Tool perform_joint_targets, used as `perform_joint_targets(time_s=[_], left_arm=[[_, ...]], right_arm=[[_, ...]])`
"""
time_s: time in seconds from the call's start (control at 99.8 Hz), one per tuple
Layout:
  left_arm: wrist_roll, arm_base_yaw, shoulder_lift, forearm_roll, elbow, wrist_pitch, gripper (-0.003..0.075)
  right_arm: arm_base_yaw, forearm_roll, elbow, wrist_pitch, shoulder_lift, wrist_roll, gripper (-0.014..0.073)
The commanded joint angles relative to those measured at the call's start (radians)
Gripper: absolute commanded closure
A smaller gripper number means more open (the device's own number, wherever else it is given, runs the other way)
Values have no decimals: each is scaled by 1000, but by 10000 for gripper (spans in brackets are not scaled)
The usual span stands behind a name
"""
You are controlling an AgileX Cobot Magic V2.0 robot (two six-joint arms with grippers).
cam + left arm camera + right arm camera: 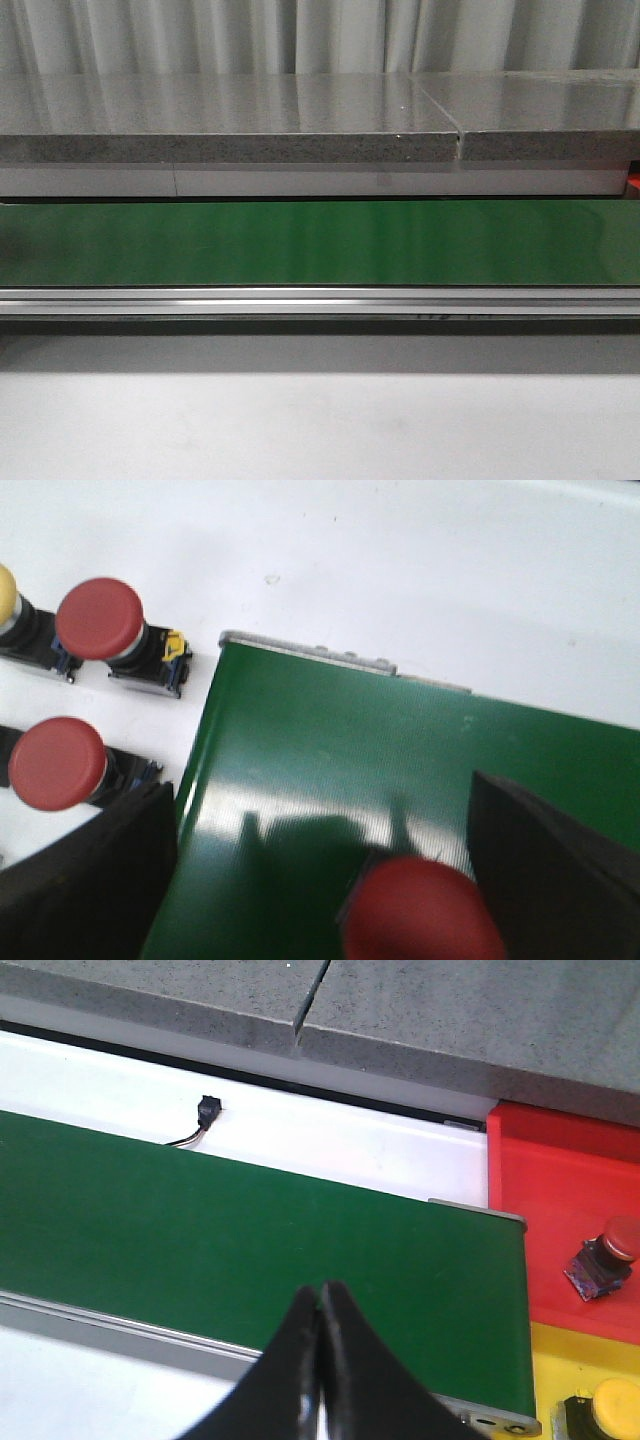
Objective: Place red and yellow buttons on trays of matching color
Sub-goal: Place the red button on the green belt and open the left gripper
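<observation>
A green conveyor belt (pixel 320 242) runs across the front view, edged on its near side by a silver metal rail (pixel 320 301). Behind the belt lies a grey speckled stone slab (pixel 230 130), split by a seam toward the right. Pale curtains (pixel 320 35) hang at the back. A small black connector (pixel 207 1109) with thin wires rests on the white surface (pixel 330 1140) beyond the belt.

Left claw (pixel 300 880) broad black fingers, right claw (pixel 320 1360) tapered black

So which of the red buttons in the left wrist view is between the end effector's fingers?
The red button on the green belt, sitting between the left end effector's open fingers. The other two red buttons sit off the belt on the white table.
</observation>
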Motion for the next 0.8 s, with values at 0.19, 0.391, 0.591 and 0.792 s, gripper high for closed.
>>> perform_joint_targets(time_s=[0.19,0.391,0.591,0.792], left_arm=[[1,-5,-33,-28,-109,-34,153],[1,41,-33,-28,-115,26,153],[-1,158,-33,-28,-115,111,153],[-1,287,-36,-28,-101,156,153]], right_arm=[[1,11,-26,-64,0,-5,662],[1,11,-26,-65,0,-5,662],[1,11,-26,-64,0,-5,662],[1,11,-26,-64,0,-5,662]])
